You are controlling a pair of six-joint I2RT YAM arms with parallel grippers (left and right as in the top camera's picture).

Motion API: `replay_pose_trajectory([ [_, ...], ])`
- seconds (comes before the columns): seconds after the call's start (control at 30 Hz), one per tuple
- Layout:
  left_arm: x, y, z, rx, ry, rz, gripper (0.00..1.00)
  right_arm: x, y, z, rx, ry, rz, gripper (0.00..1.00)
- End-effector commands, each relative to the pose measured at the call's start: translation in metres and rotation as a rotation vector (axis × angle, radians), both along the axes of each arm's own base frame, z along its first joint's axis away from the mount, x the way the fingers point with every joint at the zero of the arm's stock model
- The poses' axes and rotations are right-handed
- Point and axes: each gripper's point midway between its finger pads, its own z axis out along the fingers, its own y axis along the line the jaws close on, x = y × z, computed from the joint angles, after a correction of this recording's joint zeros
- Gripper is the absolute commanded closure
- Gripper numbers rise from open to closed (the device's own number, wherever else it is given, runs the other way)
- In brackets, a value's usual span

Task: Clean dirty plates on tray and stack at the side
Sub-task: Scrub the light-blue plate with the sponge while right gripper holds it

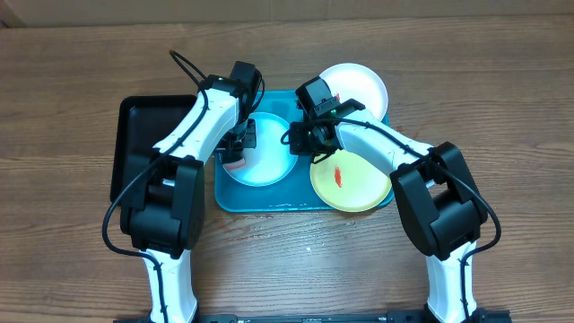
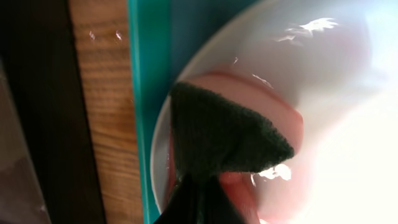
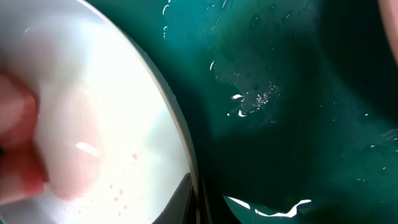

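Observation:
The turquoise tray (image 1: 269, 199) holds a light-blue-rimmed plate (image 1: 266, 166) and a yellow-green plate (image 1: 359, 188) with a red smear (image 1: 339, 175). A white plate (image 1: 359, 85) overlaps the tray's far right corner. My left gripper (image 1: 240, 144) is shut on a sponge (image 2: 217, 137), dark green over pink, and presses it on the blue plate's left side (image 2: 336, 93). My right gripper (image 1: 300, 139) is shut on this plate's right rim (image 3: 180, 137); its fingers (image 3: 196, 199) straddle the rim. The plate shows faint pink specks (image 3: 118, 186).
A black rectangular tray (image 1: 134, 144) lies on the wooden table left of the turquoise tray, with a strip of wood (image 2: 102, 93) between them. The turquoise tray floor (image 3: 280, 93) is wet and shiny.

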Motion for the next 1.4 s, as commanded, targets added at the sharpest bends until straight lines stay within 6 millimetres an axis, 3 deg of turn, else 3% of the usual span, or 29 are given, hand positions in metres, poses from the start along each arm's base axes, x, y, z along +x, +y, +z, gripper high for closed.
replay_pose_trajectory([
  [0.0,0.012,0.012,-0.002,0.054,-0.052,0.063,0.96,0.005,-0.001,0.001,-0.002,-0.012,-0.003,0.96],
  [0.2,0.013,-0.023,-0.008,-0.146,-0.029,0.012,0.96,0.006,0.0,0.001,-0.002,-0.013,-0.003,0.96],
  [0.3,0.009,-0.058,-0.006,-0.329,0.008,-0.148,0.96,0.006,0.0,0.001,-0.002,-0.013,-0.003,0.96],
  [0.4,0.002,-0.08,-0.002,-0.451,0.033,-0.303,0.96,0.006,-0.001,0.001,-0.005,-0.014,-0.004,0.96],
  [0.57,0.002,-0.07,-0.004,-0.399,0.037,-0.333,0.96,0.006,-0.001,0.001,-0.005,-0.014,-0.004,0.96],
  [0.73,-0.007,-0.031,-0.009,-0.197,0.077,-0.134,0.96,0.006,-0.001,0.001,-0.005,-0.014,-0.004,0.96],
  [0.87,-0.019,-0.017,-0.008,-0.122,0.111,-0.038,0.96,0.006,-0.001,0.001,-0.004,-0.015,-0.004,0.96],
  [1.03,-0.016,-0.023,-0.009,-0.15,0.099,-0.023,0.96,0.005,0.0,0.002,0.002,-0.01,-0.001,0.96],
  [1.27,-0.005,-0.061,-0.007,-0.359,0.063,-0.026,0.96,0.004,0.004,0.003,0.022,-0.002,0.002,0.96],
  [1.37,0.002,-0.067,-0.009,-0.371,0.026,0.024,0.96,0.004,0.004,0.003,0.022,-0.002,0.002,0.96],
])
